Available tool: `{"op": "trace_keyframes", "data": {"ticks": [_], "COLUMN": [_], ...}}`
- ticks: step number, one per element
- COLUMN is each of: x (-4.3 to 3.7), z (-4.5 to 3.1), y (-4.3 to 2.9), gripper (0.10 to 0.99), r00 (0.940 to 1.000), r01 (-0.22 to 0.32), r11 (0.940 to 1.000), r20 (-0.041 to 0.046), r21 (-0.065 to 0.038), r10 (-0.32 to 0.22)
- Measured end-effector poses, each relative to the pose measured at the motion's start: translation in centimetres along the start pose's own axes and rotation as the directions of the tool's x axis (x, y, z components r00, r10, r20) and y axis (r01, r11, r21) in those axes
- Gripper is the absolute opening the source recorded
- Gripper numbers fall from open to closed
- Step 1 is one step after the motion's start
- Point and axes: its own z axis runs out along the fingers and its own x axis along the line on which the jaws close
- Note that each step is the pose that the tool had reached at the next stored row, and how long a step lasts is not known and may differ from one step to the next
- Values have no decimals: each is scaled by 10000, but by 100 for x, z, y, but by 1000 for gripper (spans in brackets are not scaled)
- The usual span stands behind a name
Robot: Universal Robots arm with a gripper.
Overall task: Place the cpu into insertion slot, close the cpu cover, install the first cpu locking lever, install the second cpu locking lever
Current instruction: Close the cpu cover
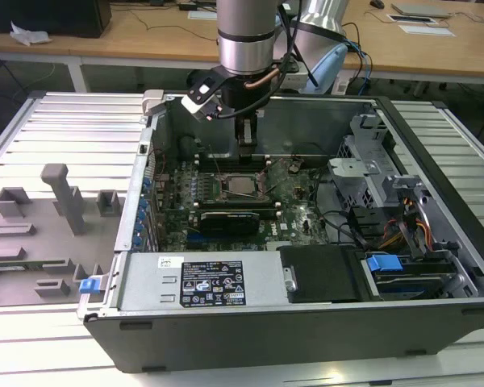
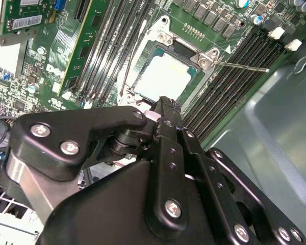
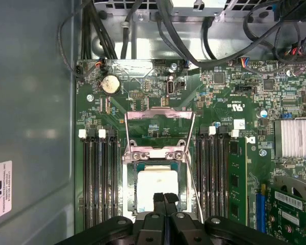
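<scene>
While its fingers are pressed together on nothing, the claw point(image 3: 163, 196) hangs just over one edge of the cpu point(image 3: 155, 185). The cpu lies flat in the insertion slot point(image 3: 133, 172) on the green motherboard point(image 3: 143, 81).

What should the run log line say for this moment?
cpu: in insertion slot | cpu cover: open, raised | tool: shut, tips at cpu edge

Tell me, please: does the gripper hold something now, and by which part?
Nothing is held, it seems: the gripper has its jaws shut against each other above the cpu, which lies in the slot.
</scene>
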Motion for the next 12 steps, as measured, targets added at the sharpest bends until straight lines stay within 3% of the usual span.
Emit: {"op": "trace_keyframes", "data": {"ticks": [12], "x": [-1], "z": [-24], "y": [2], "gripper": [106], "r00": [10000], "r01": [0], "r11": [10000], "r20": [0], "r21": [2], "r10": [0]}}
